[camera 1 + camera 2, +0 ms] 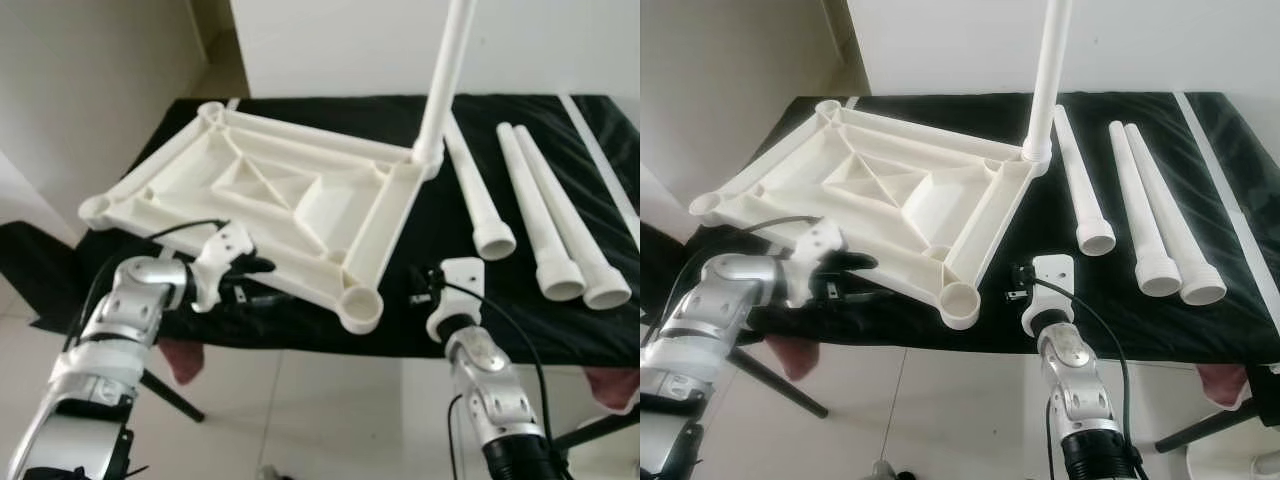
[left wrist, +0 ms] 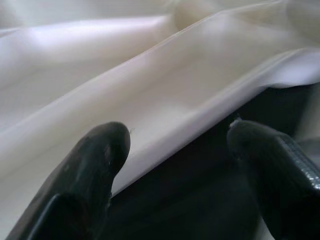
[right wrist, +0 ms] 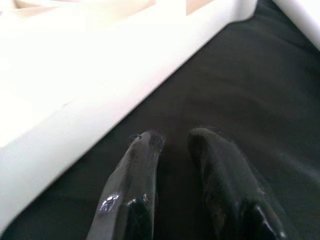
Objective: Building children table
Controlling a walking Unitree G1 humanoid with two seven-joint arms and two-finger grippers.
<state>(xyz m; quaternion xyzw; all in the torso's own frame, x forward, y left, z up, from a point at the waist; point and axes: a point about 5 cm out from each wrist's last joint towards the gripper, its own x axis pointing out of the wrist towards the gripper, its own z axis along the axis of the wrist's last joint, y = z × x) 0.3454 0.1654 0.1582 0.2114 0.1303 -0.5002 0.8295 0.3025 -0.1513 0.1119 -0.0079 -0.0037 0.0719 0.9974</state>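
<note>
Table [image 1: 400,330], black-draped, carried an upturned white tabletop frame [image 1: 262,190]; one leg [image 1: 443,80] stood in its far right socket, three loose legs [image 1: 545,215] lay right of the frame, long axes running away from the robot. Left tool [image 2: 175,150], fingers parted and empty, straddled the frame's near edge; right tool [image 3: 172,145], fingers slightly apart and empty, sat right of the frame, nearer the loose legs.

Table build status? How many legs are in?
One leg stands in the far right corner socket of the upturned tabletop. Three loose legs lie on the black cloth, three sockets empty. In hand: left claw, open, at the tabletop's near edge; right claw holds nothing, over the cloth. Left: three legs.
</note>
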